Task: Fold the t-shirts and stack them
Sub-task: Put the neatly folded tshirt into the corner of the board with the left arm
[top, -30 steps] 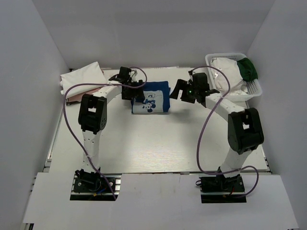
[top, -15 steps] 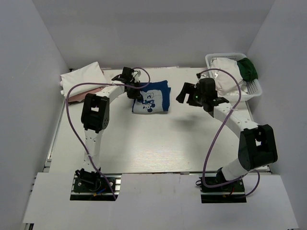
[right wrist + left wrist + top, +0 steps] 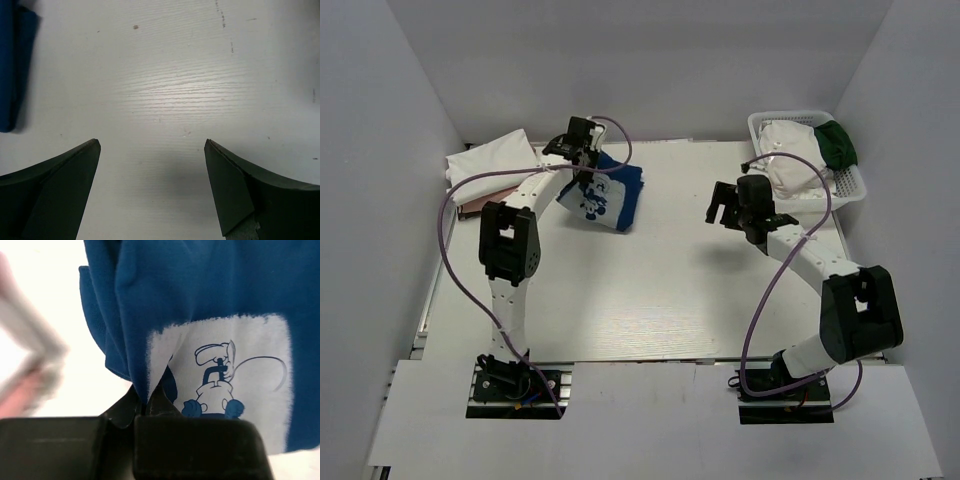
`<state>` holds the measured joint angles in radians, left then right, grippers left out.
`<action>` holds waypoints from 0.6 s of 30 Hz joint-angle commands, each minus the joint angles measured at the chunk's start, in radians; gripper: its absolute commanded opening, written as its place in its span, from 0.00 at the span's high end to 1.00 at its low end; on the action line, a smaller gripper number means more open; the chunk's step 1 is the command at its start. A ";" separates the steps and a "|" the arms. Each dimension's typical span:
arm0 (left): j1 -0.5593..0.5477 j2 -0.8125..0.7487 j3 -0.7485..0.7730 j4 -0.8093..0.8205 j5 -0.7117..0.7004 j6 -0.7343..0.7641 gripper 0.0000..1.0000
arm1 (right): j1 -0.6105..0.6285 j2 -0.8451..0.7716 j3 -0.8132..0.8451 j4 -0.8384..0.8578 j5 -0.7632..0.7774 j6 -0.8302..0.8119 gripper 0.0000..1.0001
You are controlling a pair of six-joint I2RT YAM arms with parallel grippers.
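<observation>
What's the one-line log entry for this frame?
left gripper: shut on blue t-shirt | right gripper: open, empty, above table | stage: not yet stacked

Shirt pile (image 3: 492, 160) far left, basket (image 3: 790, 114) far right

We see the left gripper (image 3: 582, 158) has swung left and toward the far wall, taking the blue t-shirt (image 3: 603, 197) with it. The shirt lay flat at mid-table a second ago. It now hangs tilted from the pinched fingers (its white print skewed), nearer the white folded shirt (image 3: 492, 158). Our right gripper (image 3: 723, 208) has drawn back rightward, well apart from the shirt, jaws spread over the table (image 3: 660, 280).
</observation>
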<state>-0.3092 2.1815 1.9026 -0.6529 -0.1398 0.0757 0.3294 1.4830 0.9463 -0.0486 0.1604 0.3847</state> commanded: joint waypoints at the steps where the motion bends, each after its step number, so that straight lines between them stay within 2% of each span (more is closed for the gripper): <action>1: 0.018 -0.108 0.082 0.006 -0.211 0.139 1.00 | -0.001 -0.044 -0.009 0.069 0.093 -0.032 0.10; 10: 0.116 -0.127 0.211 0.039 -0.244 0.240 1.00 | 0.000 -0.058 -0.032 0.093 0.125 -0.040 0.10; 18: 0.186 -0.103 0.337 0.028 -0.167 0.269 1.00 | -0.001 -0.030 -0.017 0.102 0.113 -0.036 0.10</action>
<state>-0.1314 2.1498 2.1822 -0.6525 -0.3267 0.3145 0.3290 1.4521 0.9184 0.0067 0.2611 0.3588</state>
